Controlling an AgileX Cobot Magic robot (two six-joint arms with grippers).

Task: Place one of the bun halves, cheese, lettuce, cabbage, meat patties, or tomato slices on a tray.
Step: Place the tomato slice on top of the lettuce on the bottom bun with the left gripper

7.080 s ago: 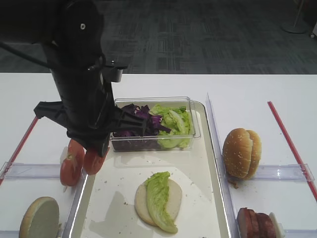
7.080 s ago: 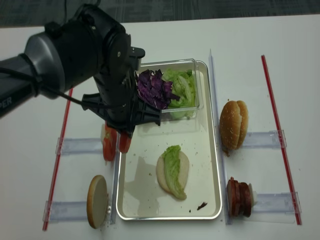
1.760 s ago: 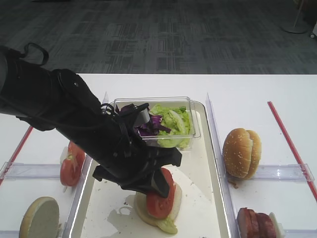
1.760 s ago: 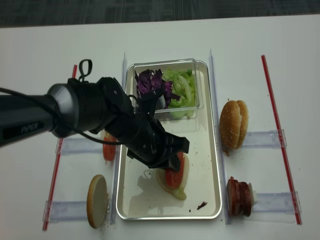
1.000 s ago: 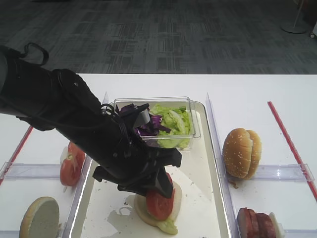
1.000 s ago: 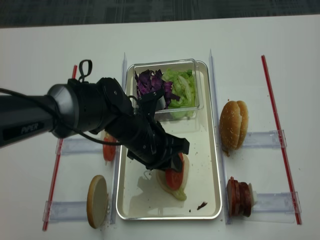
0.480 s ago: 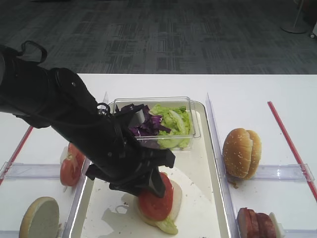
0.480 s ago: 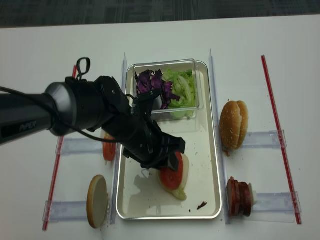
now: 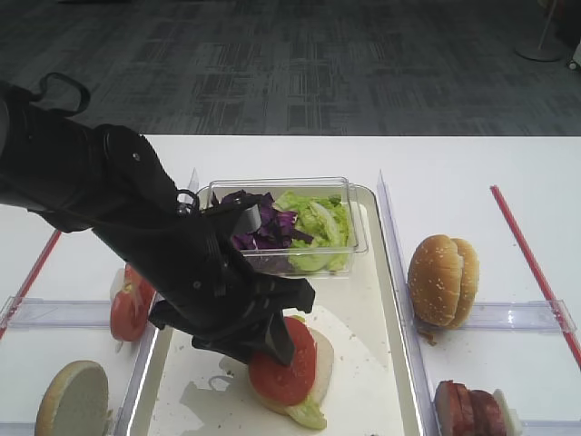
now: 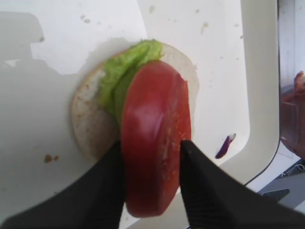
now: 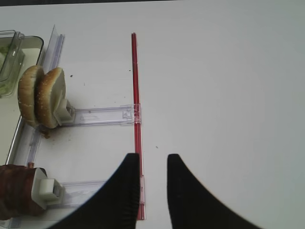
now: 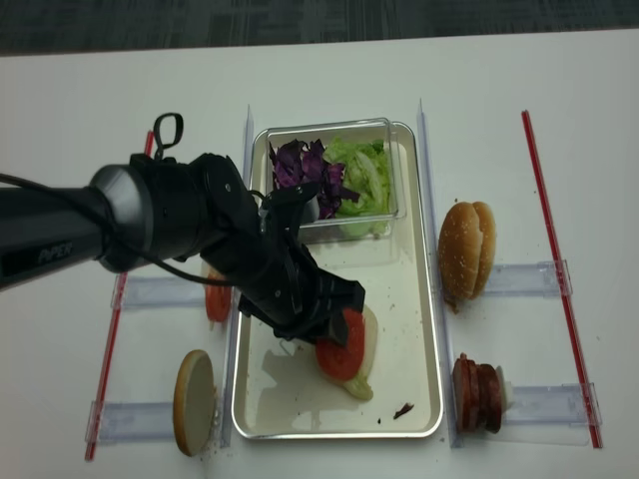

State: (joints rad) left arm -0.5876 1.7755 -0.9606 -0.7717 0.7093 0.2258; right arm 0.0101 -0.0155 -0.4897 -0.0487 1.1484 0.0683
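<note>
A red tomato slice lies tilted on the lettuce and pale bun half in the tray. My left gripper stands over the stack with its two fingers loosely on either side of the slice. The slice rests on the bun and is not lifted. Off to the right, my right gripper hangs open above the white table by a red strip, with nothing between its fingers.
A clear tub at the tray's far end holds purple cabbage and lettuce. More tomato slices and a bun half sit left of the tray. Bun halves and meat patties stand in holders on the right.
The left jaws have eased apart and the arm has moved right and down to the bun. The tomato slice was held in the left gripper and now rests on the bun. The right gripper's earlier state is not shown.
</note>
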